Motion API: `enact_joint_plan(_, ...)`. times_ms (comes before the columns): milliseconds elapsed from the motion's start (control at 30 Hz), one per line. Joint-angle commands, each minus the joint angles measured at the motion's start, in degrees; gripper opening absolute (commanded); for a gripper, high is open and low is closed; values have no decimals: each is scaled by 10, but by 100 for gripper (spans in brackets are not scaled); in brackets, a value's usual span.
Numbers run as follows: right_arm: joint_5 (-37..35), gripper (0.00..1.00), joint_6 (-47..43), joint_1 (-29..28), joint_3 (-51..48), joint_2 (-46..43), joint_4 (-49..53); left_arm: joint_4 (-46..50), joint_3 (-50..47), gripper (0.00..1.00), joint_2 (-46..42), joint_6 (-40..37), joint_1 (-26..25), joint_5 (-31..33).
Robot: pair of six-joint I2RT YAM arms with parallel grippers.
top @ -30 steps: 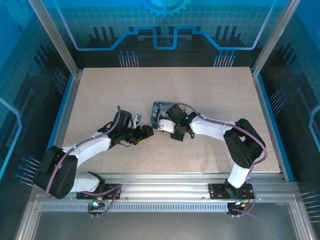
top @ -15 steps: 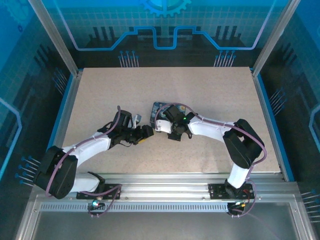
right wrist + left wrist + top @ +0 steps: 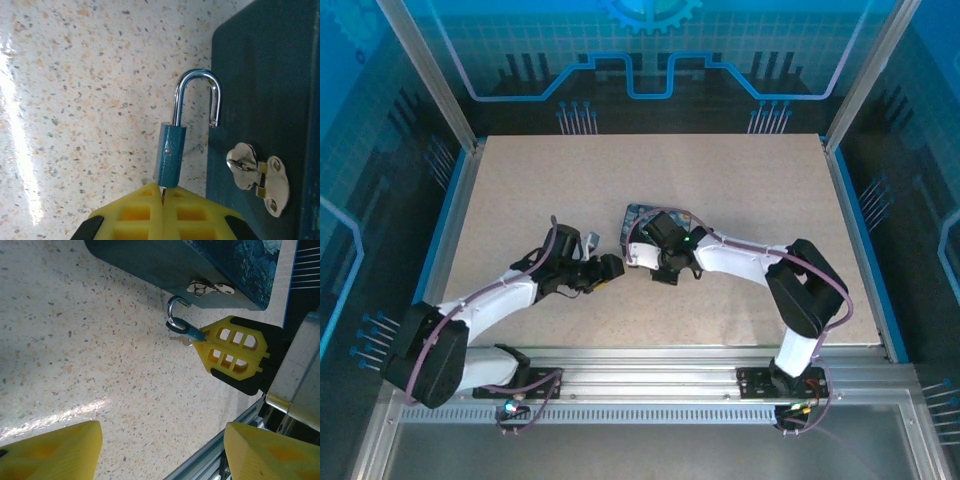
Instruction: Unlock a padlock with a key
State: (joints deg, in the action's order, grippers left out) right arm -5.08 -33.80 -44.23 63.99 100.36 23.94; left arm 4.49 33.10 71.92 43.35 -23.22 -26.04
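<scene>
The padlock (image 3: 170, 155) is a small teal body with a silver shackle (image 3: 197, 92); the shackle's right end hangs free outside the body. It is held above the table next to the blue tin box (image 3: 265, 65). My right gripper (image 3: 163, 196) is shut on the key (image 3: 162, 190), whose thin blade runs from between the yellow fingertips into the padlock's base. The left wrist view shows the padlock (image 3: 179, 324) and the right gripper (image 3: 202, 336) from the other side. My left gripper (image 3: 165, 455) stands open a short way off, with nothing between its fingers (image 3: 55, 450).
The tin box (image 3: 638, 213) lies mid-table behind the right gripper (image 3: 645, 258), its silver latch (image 3: 255, 172) facing the padlock. My left gripper (image 3: 610, 268) sits just left of the right one. The table's metal front rail (image 3: 225, 440) runs close by.
The left arm has drawn back slightly towards the near edge. The right gripper has edged a little to the left with the key and padlock.
</scene>
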Motion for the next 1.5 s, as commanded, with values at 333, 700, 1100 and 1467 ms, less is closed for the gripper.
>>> enact_joint_plan(333,11,0,91,22,-26,-129,-23,39,1,85,-37,-17,11,40)
enact_joint_plan(700,1,0,217,135,-77,-233,-27,55,57,99,-23,-42,24,51)
enact_joint_plan(1100,76,0,413,313,-70,-172,32,54,78,99,5,-35,29,43)
enact_joint_plan(1467,169,0,479,354,-47,-53,42,54,71,99,1,-34,29,45)
